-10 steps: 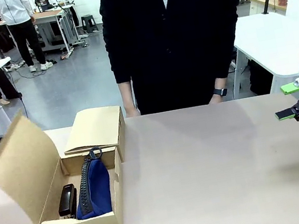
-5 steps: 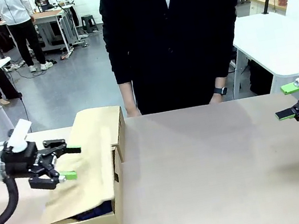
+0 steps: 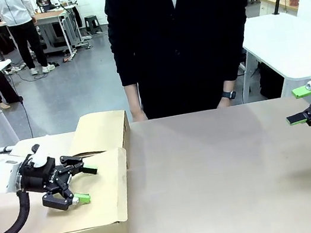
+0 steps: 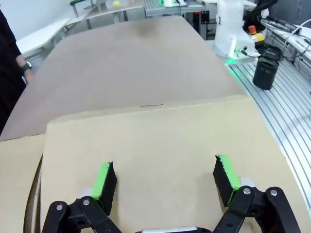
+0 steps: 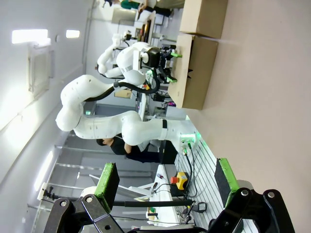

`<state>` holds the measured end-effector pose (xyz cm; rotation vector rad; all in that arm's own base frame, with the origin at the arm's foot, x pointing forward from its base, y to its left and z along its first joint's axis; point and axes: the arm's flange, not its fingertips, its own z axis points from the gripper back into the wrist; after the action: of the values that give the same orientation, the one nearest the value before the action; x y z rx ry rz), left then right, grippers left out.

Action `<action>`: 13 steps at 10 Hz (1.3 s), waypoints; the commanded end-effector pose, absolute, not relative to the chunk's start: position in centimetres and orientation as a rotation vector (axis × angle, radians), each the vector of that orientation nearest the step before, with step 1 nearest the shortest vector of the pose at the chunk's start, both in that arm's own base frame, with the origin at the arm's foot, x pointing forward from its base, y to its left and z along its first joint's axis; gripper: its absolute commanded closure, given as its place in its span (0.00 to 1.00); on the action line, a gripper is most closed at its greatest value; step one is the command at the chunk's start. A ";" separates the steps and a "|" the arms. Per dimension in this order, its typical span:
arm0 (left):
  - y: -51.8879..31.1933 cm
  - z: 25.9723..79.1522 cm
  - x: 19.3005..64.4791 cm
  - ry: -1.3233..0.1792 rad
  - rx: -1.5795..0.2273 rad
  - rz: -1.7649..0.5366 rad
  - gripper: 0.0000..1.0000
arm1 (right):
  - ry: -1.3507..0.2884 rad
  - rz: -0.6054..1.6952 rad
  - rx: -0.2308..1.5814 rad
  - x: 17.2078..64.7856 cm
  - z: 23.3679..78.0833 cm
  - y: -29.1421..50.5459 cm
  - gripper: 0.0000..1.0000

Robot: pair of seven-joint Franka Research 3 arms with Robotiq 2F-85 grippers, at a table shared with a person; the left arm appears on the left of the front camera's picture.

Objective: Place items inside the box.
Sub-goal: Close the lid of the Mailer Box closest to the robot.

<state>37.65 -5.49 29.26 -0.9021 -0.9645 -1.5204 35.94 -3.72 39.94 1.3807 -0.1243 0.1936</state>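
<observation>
The cardboard box (image 3: pixel 94 215) lies at the table's front left with its big lid flap folded flat over the top. The navy pouch and stapler are hidden under it. My left gripper (image 3: pixel 87 184) is open just above the lid, its green pads (image 3: pixel 83 197) spread apart with nothing between them. In the left wrist view the lid (image 4: pixel 155 136) spreads under the open left gripper (image 4: pixel 165 177). My right gripper (image 3: pixel 299 105) hovers open and empty at the table's far right edge, far from the box. The right wrist view has the box (image 5: pixel 197 68) far off beyond the open right gripper (image 5: pixel 166 179).
A second cardboard box stands closed just behind the box. A person in dark clothes (image 3: pixel 180 33) stands at the far side, hands resting at the table edge (image 3: pixel 225 102). The tabletop (image 3: pixel 225 170) stretches bare from the middle to the right.
My left arm swept in from the left and pushed the upright lid flap down. The box was open with the navy pouch and stapler showing and is now shut. The right arm stayed still.
</observation>
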 end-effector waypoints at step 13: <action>14.4 39.8 34.4 -0.507 -1.479 -0.226 0.00 | -0.131 0.189 1.400 36.0 40.4 -3.8 0.00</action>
<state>33.23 13.91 38.99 -1.4031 -0.4847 -0.3823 35.93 -3.74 39.95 1.3810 -0.1245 0.1932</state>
